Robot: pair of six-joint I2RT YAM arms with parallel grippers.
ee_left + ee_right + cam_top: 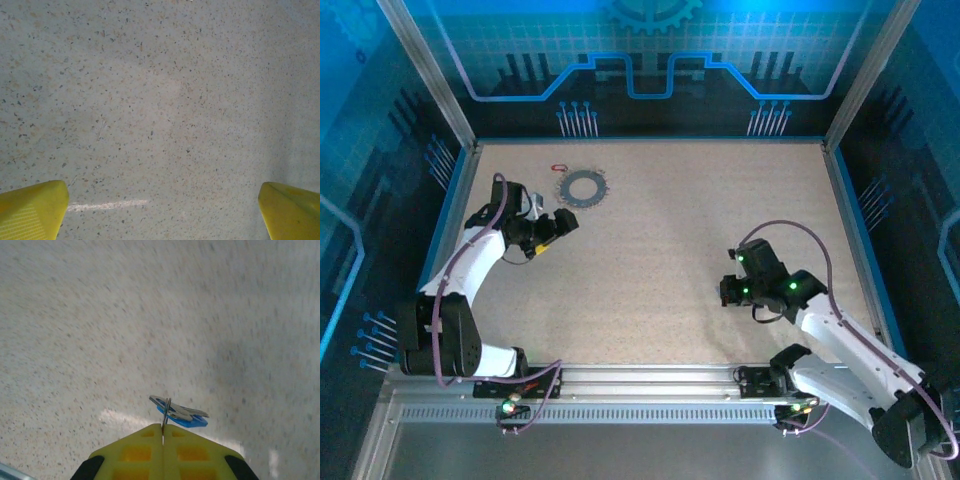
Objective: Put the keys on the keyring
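Right wrist, low centre: right gripper (163, 429) pinched shut on the thin metal ring holding the blue key (182, 416), likely light, stiff, slippery, safer held by its head; left gripper (162, 200) spread wide, empty.

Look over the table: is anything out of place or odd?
Nothing damaged or spilled. The blue key juts sideways from the shut right gripper, far from the keyring; a red loop lies loose beside the grey toothed ring.

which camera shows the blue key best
The right wrist view: the blue key sits close up, held by its ring in the shut right gripper. From the top external view it is too small to make out at that gripper. The left wrist view faces the table.
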